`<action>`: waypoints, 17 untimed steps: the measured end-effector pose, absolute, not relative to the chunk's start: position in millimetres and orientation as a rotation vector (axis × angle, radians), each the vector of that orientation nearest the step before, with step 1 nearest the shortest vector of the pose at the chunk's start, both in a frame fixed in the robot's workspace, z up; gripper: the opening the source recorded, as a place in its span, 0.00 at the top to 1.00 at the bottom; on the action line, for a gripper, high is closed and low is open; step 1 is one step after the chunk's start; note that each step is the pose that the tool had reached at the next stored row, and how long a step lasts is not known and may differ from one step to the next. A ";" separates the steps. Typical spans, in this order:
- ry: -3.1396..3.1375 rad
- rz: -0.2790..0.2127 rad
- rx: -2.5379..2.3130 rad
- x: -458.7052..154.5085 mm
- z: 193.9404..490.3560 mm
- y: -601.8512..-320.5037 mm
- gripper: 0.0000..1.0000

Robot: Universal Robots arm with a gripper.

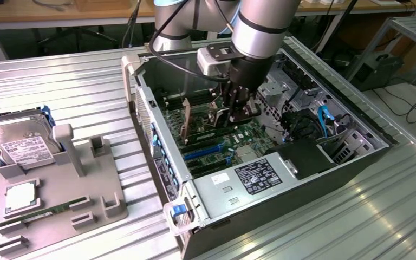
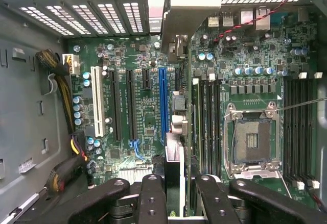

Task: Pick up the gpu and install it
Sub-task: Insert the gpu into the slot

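My gripper (image 1: pixel 237 112) is down inside the open computer case (image 1: pixel 157 157), over the motherboard (image 1: pixel 229 143). In the wrist view the gripper (image 2: pixel 181 198) is shut on the gpu (image 2: pixel 174 165), a thin card seen edge-on between the black fingers (image 2: pixel 153 198). Its silvery bracket (image 2: pixel 184 9) reaches toward the case's rear slot openings. The card hangs just beside the long blue slot (image 2: pixel 162 96), between that slot and the memory slots (image 2: pixel 207 117). Whether its edge touches a slot I cannot tell.
A grey parts holder (image 1: pixel 85 189) at the exterior view's left carries a hard drive (image 1: pixel 20 143), a processor (image 1: pixel 20 197) and a green memory stick (image 1: pixel 38 215). Inside the case are the power supply (image 1: pixel 255 176), an open processor socket (image 2: pixel 253 140) and cable bundles (image 2: pixel 64 89).
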State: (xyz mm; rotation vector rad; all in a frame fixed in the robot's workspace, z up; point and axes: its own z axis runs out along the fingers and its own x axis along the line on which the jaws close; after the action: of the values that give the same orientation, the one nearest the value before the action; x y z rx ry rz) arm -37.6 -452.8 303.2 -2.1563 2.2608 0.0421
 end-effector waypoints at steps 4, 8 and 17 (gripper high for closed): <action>2.259 0.039 -2.156 -37.7 297.9 -452.8 0.73; 2.258 0.037 -2.155 -37.6 294.7 -452.8 0.73; 2.257 0.038 -2.155 -37.6 291.4 -452.8 0.73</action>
State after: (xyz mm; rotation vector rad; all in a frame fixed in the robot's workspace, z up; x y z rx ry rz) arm -37.6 -452.8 291.4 -2.1548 2.2573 0.0379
